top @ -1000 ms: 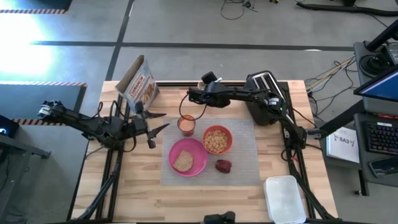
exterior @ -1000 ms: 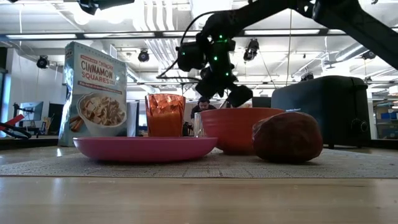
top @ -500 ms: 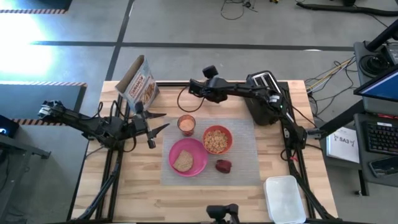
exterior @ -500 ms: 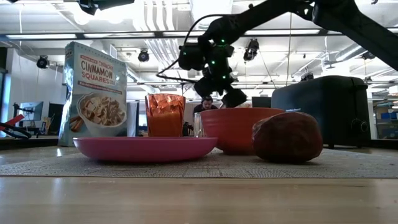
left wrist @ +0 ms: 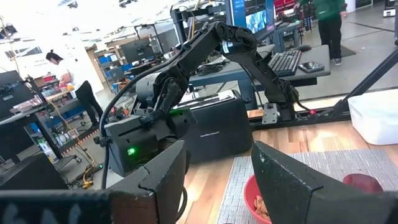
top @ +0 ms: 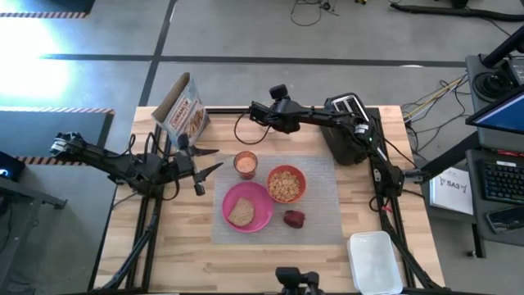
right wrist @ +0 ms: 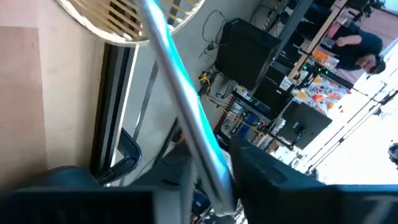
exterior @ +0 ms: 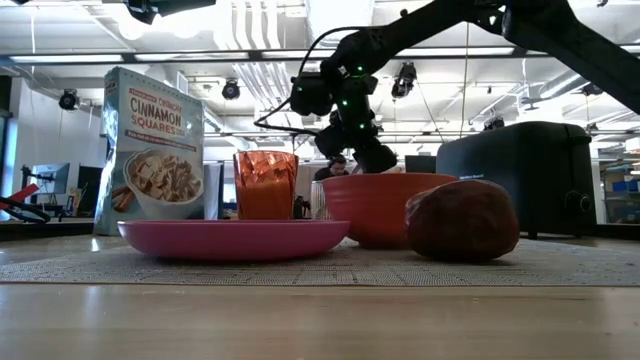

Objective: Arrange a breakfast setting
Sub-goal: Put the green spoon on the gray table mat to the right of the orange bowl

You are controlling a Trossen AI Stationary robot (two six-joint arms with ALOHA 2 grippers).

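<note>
**Breakfast setting, items as they stand**

1. Wooden table point(top: 180, 246): pale planks, the work surface.
2. Grey translucent mat point(top: 323, 221): thin, finely ribbed rectangle at the table's centre. It marks out the place setting, and the dishes sit on it.
3. Toaster point(top: 348, 135): black, boxy, at the far right edge, off the mat.
4. Cereal box point(top: 185, 111): printed card, top flaps open, upright at the far left corner. Probably parked there as finished with.
5. White container point(top: 375, 260): smooth plastic tub at the near right corner, apart from the setting.
6. Round pink plate point(top: 260, 220): shallow matte plastic, at the mat's front.
7. Orange-red bowl point(top: 304, 179): glossy and deep, filled with cereal, just beside the plate.
8. Toast slice point(top: 241, 211): browned, lying flat on the plate.
9. Small orange cup point(top: 245, 164): faceted translucent tumbler behind the plate.
10. Red apple point(top: 294, 218): dark and dull-skinned, in front of the bowl.
11. Metal spoon point(right wrist: 186, 118): polished handle, not yet laid down. It runs between the fingers of the right gripper point(top: 260, 113), which seem clamped on it, raised beyond the cup.
12. Left gripper point(top: 209, 160): waits left of the mat, fingers apart, holding nothing.
</note>
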